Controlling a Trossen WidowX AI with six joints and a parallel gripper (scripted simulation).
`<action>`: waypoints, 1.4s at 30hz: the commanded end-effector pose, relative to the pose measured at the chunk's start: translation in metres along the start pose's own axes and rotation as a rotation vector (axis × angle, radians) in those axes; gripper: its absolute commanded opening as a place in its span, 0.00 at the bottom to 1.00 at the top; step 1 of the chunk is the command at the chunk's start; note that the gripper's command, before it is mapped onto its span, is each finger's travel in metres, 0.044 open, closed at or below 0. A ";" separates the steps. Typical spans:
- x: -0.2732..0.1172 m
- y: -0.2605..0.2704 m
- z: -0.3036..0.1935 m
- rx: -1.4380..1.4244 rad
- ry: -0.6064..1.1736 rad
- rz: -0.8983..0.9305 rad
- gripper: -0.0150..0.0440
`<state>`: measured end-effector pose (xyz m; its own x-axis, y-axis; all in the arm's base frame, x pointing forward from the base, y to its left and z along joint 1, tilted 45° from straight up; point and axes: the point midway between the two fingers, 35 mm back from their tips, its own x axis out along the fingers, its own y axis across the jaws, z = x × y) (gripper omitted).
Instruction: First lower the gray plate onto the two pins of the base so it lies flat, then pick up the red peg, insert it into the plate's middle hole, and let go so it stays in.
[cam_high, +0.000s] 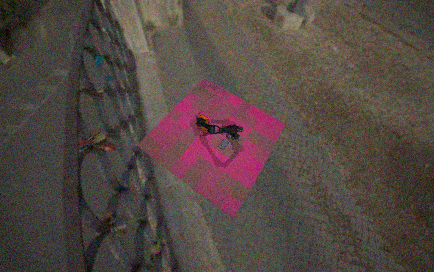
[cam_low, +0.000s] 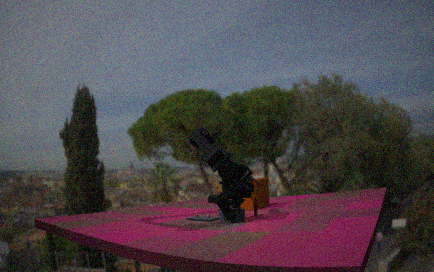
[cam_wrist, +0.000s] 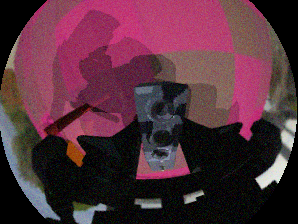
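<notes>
The gray plate (cam_wrist: 162, 122) is thick, with round holes in a row. It also shows in the exterior view (cam_low: 231, 215), low under the arm, and in the top view (cam_high: 232, 136), partly hidden. My gripper (cam_wrist: 157, 116) (cam_high: 233, 133) has one black finger against each long side of the plate and is shut on it. The base (cam_low: 202, 218) (cam_high: 223, 144) looks like a thin blue-gray board beside the plate; part of it seems to show beyond the plate in the wrist view (cam_wrist: 170, 162). The red peg (cam_wrist: 70, 120) lies in shadow left of the plate in the wrist view.
The pink and tan checkered table top (cam_high: 235, 200) (cam_low: 310, 250) carries everything. The arm's black links (cam_low: 232, 175) and an orange block (cam_low: 261, 192) stand by the plate. The arm's shadow falls across the table near the peg.
</notes>
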<state>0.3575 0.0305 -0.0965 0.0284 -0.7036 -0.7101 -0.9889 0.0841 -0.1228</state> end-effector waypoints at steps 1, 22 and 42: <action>0.002 0.001 0.000 -0.006 0.003 0.002 0.26; -0.058 -0.005 0.003 -0.007 -0.005 0.003 0.25; -0.122 0.000 -0.001 -0.007 -0.004 0.004 0.25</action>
<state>0.3543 0.1099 -0.0175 0.0218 -0.7050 -0.7088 -0.9915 0.0755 -0.1057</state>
